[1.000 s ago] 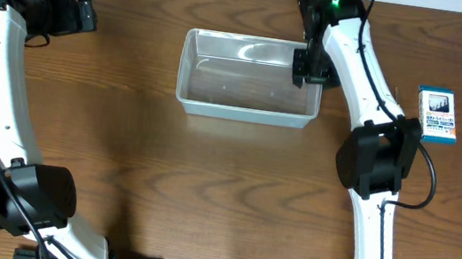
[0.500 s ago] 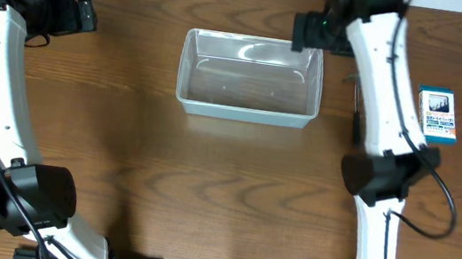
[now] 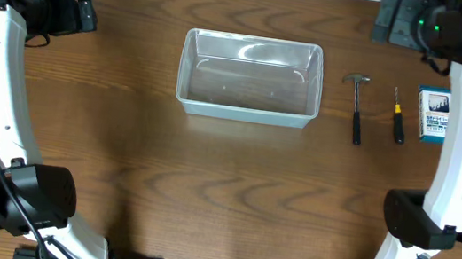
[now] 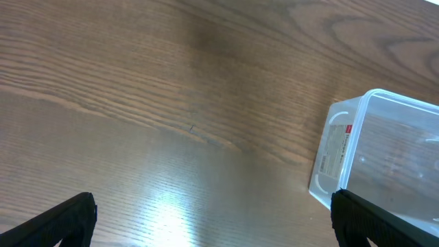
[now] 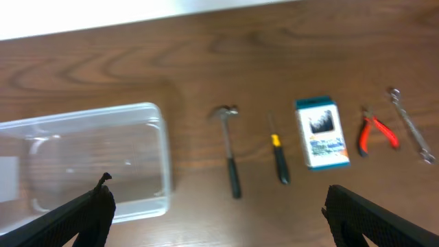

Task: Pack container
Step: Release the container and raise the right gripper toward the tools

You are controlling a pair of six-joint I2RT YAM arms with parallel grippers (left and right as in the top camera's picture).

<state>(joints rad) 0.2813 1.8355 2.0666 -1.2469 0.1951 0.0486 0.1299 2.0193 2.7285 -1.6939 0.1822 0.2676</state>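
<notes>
**Brown table, both grippers wide open**

Brown wood covers the table [image 3: 232,192], and a pale strip runs along its far edge.

The left gripper [image 3: 72,10] is up at the far left corner. Its two black fingers [image 4: 62,219] stand far apart with only bare wood between them. It holds nothing. From this gripper, the container [image 3: 184,65] is well off to the right. In the left wrist view one corner of the container [image 4: 384,158] shows just past the right finger, with a white label on its end wall.

The right gripper [image 3: 398,17] is up at the far right side. Its fingers [image 5: 82,216] are also spread wide, and nothing is in them. From this gripper, the container [image 5: 89,158] sits out front on the left, over the left finger. It is clear, it stands upright, and nothing is inside it.

Out front in the middle, between the two fingers, lies a hammer [image 5: 232,158]. Just right of it lies a screwdriver [image 5: 278,159] with a yellow band. Next comes a box [image 5: 321,132], blue and white. Then red pliers [image 5: 376,132], and last a thin metal tool [image 5: 410,125], far to the right. They lie in a row, none touching, all outside the container.
</notes>
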